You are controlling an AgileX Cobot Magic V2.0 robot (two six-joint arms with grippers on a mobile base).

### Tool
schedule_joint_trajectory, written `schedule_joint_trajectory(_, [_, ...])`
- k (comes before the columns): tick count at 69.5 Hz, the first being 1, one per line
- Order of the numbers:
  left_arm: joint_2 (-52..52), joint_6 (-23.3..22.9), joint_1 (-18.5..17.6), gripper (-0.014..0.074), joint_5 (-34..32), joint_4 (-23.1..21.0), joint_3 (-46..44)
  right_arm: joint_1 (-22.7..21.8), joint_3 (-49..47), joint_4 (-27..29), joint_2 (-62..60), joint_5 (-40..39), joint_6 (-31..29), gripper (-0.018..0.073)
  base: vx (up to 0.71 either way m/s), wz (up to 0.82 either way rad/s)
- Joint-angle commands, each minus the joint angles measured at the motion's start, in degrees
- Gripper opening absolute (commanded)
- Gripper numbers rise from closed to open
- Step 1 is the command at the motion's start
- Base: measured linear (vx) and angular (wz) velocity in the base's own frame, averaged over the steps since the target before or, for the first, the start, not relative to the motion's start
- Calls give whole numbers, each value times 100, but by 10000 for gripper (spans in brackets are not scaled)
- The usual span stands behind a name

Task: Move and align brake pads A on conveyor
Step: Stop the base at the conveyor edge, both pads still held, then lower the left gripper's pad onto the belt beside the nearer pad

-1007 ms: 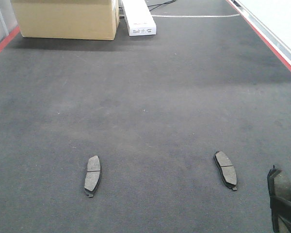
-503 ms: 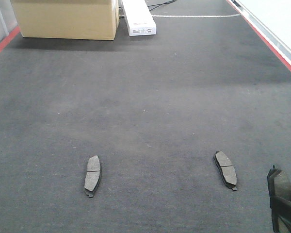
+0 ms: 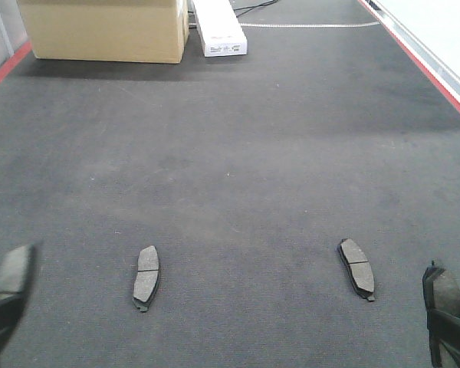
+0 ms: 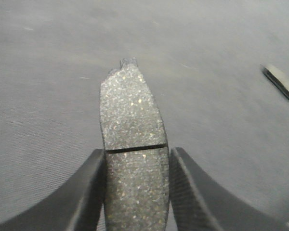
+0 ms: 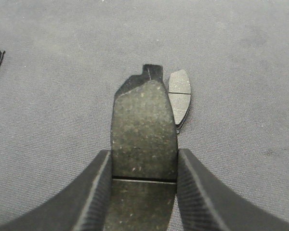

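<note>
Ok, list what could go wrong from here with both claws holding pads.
1. Each claw, left and right, pinches its pad by the edges only, so a pad may twist or slip on release.
2. The right claw's pad hangs close beside the right-hand pad on the belt; lowering could knock it askew.
3. The two pads on the conveyor lean opposite ways, the left one included, so alignment is uncertain.

Left arm coming into view

The left gripper [image 3: 6, 295] is moving into the lower left corner, blurred, carrying a brake pad [image 3: 14, 270] clamped between its fingers, end pointing ahead.
</note>
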Motion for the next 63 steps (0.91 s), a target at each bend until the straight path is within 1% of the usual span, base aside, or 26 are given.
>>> schedule_joint_trajectory(1, [551,875,-38,224,-540,-1177,-437,-9,-168,-59,3,-482,-24,101,0,0])
schedule_joint_trajectory(6, [1069,1429,-38,233,-507,-1934,-631,-9,-168,-59,3,-482,-24,101,0,0])
schedule_joint_trajectory(7, [1166,1552,-38,235,-495,-2158,-663,-9,-168,-59,3,-482,-24,101,0,0])
schedule_joint_trajectory(10, [1512,2045,-43,239,-401,-2684,-809,-9,-168,-59,3,-482,-24,101,0,0])
schedule_joint_trajectory(14, [1944,2531,-121,242,-263,-3259,-964,-9,-168,-59,3,-482,-24,101,0,0])
schedule_joint_trajectory(16, [2125,2753,-208,243,-226,-3602,-1039,-9,-168,-59,3,-482,-24,101,0,0])
schedule_joint_trajectory(20, [2543,3207,-421,244,-219,-4119,-1218,-9,-168,-59,3,-482,-24,101,0,0])
schedule_joint_trajectory(24, [2853,3457,-671,246,-285,-4435,-1373,-9,-168,-59,3,-482,-24,101,0,0])
schedule_joint_trajectory(28, [3187,3576,-904,246,-376,-4535,-1565,-9,-168,-59,3,-482,-24,101,0,0])
schedule_joint_trajectory(33, [3574,3581,-1252,245,-599,-4535,-1798,-9,-168,-59,3,-482,-24,101,0,0])
schedule_joint_trajectory(38, [3948,3563,-1514,245,-806,-4535,-2030,-9,-168,-59,3,-482,-24,101,0,0])
schedule_joint_trajectory(42, [4296,3335,-1702,245,-1074,-4529,-2230,-9,-168,-59,3,-482,-24,101,0,0])
schedule_joint_trajectory(49, [4865,2850,-1769,245,-1385,-4507,-2525,-9,-168,-59,3,-482,-24,101,0,0])
schedule_joint_trajectory(55, [5408,2629,-1769,245,-1537,-4502,-2828,-9,-168,-59,3,-482,-24,101,0,0])
schedule_joint_trajectory(63, [6003,2323,-1769,245,-1567,-4493,-3232,-9,-168,-59,3,-482,-24,101,0,0])
